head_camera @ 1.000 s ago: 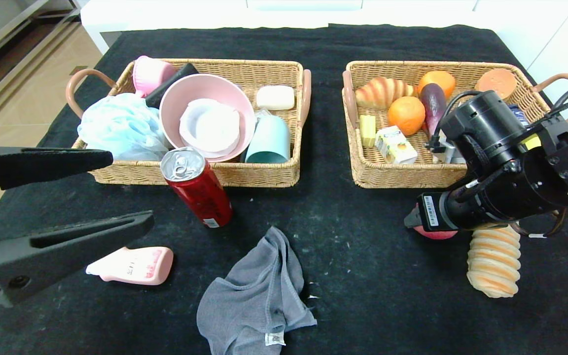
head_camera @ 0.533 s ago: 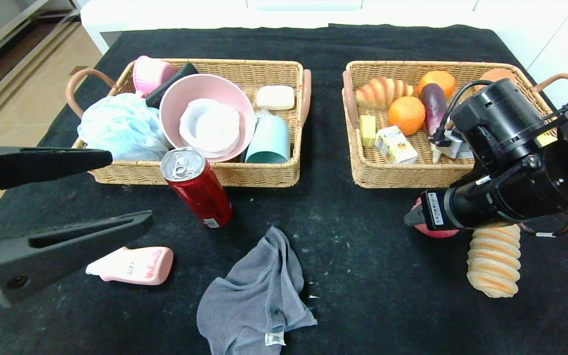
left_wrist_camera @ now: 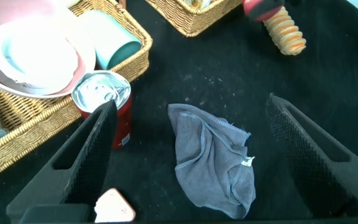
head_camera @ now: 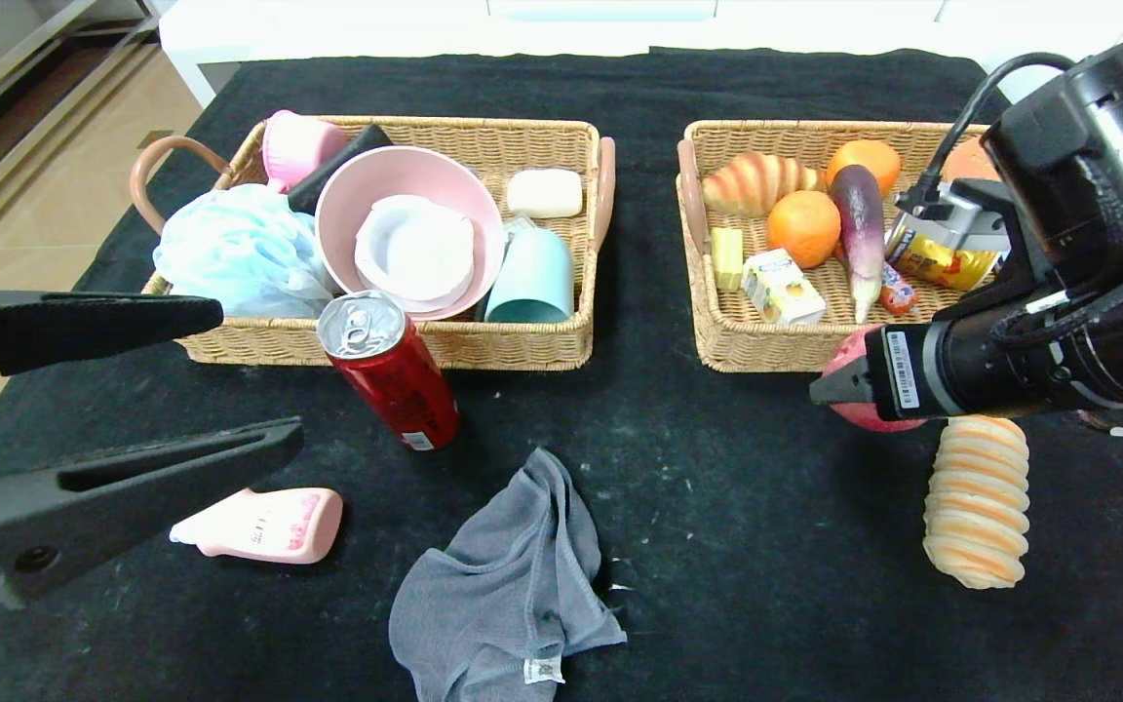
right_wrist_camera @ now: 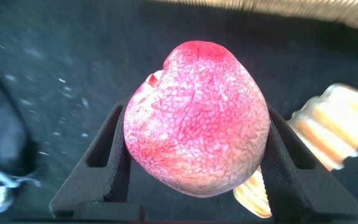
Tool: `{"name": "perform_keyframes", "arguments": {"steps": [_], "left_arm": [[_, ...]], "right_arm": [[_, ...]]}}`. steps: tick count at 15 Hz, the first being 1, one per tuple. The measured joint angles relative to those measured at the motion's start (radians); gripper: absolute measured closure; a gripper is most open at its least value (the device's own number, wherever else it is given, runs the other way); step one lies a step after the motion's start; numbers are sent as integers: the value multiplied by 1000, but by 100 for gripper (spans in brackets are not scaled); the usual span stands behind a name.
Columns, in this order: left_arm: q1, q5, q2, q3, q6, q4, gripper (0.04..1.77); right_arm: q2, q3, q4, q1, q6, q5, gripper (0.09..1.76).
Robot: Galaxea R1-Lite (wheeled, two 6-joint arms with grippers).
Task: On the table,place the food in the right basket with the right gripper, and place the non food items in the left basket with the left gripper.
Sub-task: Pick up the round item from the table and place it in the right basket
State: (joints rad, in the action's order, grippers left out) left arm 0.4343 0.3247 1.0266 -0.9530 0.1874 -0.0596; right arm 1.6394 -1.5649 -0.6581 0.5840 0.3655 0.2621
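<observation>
Head view: right gripper [head_camera: 830, 387] sits at right centre, clamped on the pinkish-red peach [right_wrist_camera: 196, 118], just below the right basket [head_camera: 717, 322]. Left gripper [head_camera: 254, 375] hangs at lower left, fingers spread wide, holding nothing.

Likely home-style room: black-clothed table [head_camera: 717, 507], white cabinets, tan floor tiles beside.

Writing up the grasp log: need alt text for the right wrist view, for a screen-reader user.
The right gripper is shut on a pinkish-red peach, one dark finger pressed to each side, above the black table. A striped bread roll lies beside the peach, and a strip of wicker basket runs along the frame's edge.
</observation>
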Motion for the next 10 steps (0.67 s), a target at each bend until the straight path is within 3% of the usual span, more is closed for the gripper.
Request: {"name": "perform_keyframes", "arguments": {"steps": [5,10], "left_arm": [[0,0,0,-1,0,0,9],[0,0,0,0,0,0,9]], "right_arm": [[-5,-85,-7,-33,-38,0,64],[30,-188,3,-140,-140,-34,64]]}}
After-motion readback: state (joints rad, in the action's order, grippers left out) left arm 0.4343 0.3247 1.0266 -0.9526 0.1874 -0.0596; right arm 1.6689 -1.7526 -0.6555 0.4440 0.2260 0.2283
